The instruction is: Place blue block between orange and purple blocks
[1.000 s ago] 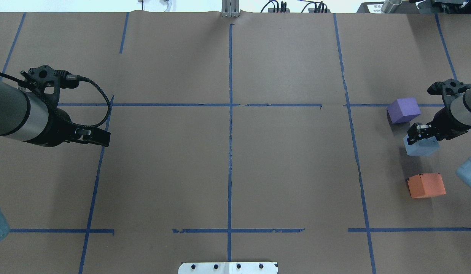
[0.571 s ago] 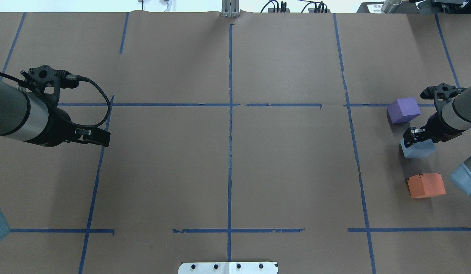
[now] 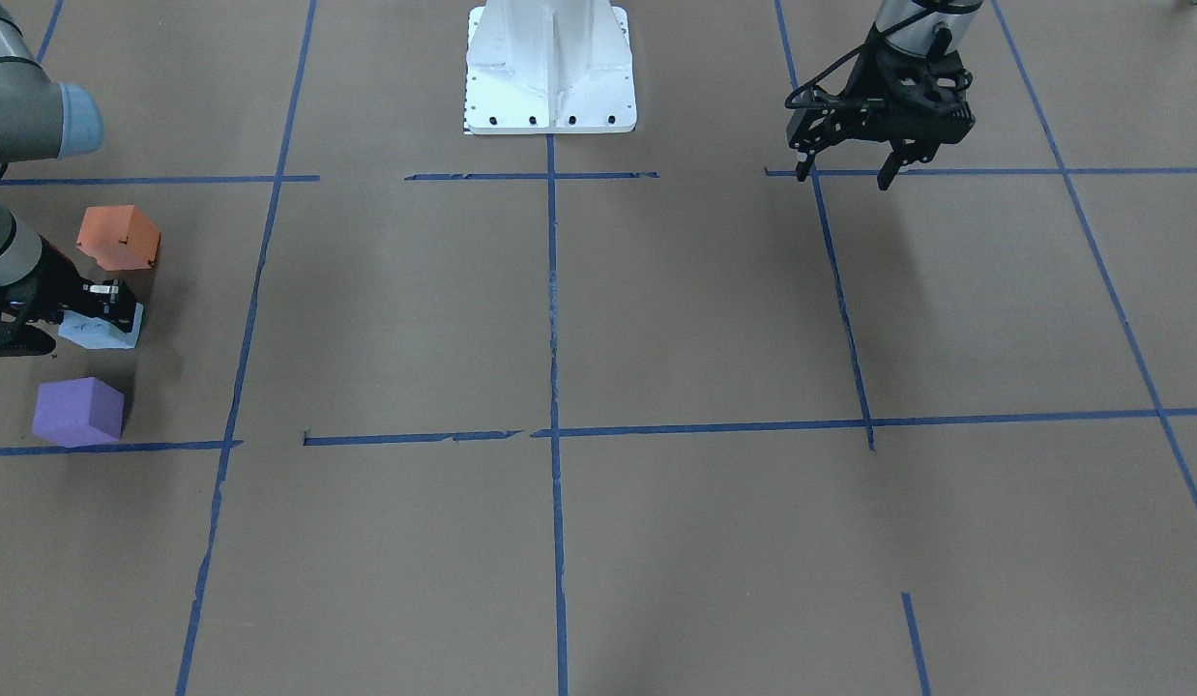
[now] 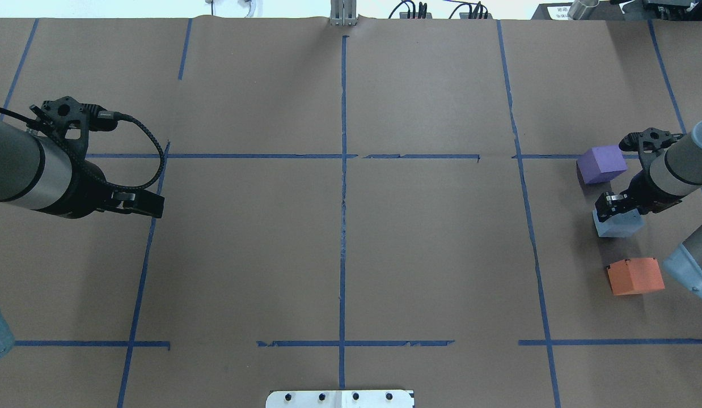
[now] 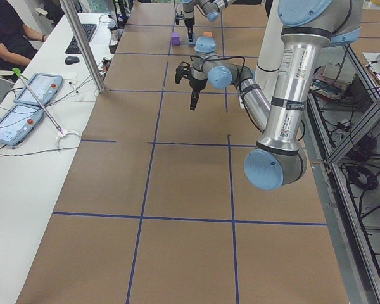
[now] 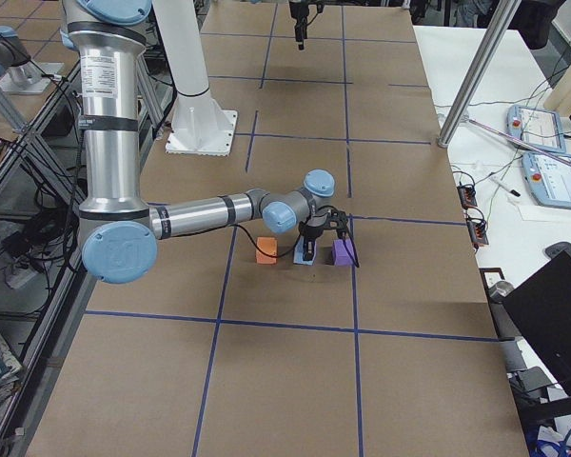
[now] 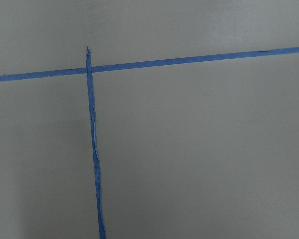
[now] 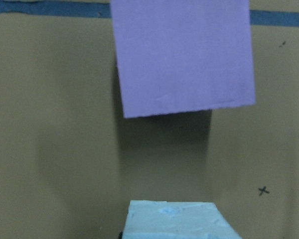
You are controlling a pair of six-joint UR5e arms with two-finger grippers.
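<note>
The blue block [image 4: 617,224] sits between the purple block [image 4: 601,164] and the orange block [image 4: 635,276] at the table's right end. My right gripper [image 4: 616,205] is shut on the blue block and holds it low at the table surface. In the front view the orange block [image 3: 118,238], blue block [image 3: 102,330] and purple block [image 3: 78,412] line up at the left edge. The right wrist view shows the blue block [image 8: 177,220] below the purple block [image 8: 183,55]. My left gripper [image 3: 843,176] is open and empty, hovering far away.
Blue tape lines [image 4: 343,187] divide the brown paper table cover. The white robot base plate [image 3: 550,72] stands at the robot's side of the table. A side table with tablets [image 5: 25,101] and a seated person lies beyond the table edge.
My right gripper has moved the blue block slightly away from the table's right edge, toward the line between purple and orange. The left arm has not moved.
</note>
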